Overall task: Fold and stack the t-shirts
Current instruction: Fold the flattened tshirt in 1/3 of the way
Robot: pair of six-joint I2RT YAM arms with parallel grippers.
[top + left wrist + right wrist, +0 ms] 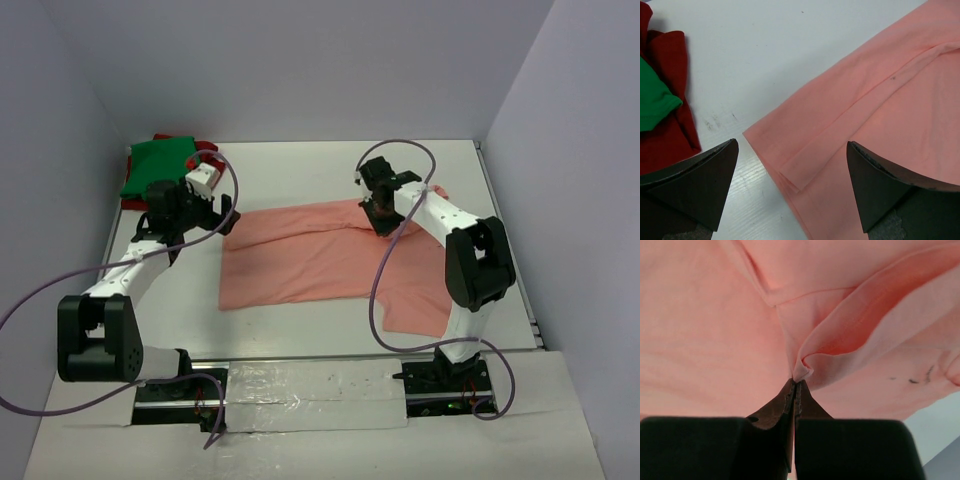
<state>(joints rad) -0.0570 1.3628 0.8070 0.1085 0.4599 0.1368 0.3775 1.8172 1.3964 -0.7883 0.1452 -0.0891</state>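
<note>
The salmon-pink t-shirt [320, 260] lies spread on the white table, partly folded, with a long fold line along its top. My right gripper [379, 214] is shut on a pinch of its upper edge, and the cloth [705, 330] bunches right at the closed tips [795, 383]. My left gripper [226, 214] hovers open over the shirt's far left corner [790, 170]; its jaws stand wide to either side and hold nothing. The green t-shirt [156, 163] lies folded on the dark red t-shirt [206, 151] at the back left, also in the left wrist view as green [652, 105] and red [670, 55].
Grey walls close the table [300, 165] in at the back and both sides. A strip of silver tape [310, 385] runs between the arm bases at the near edge. Purple cables [385, 270] loop from both arms.
</note>
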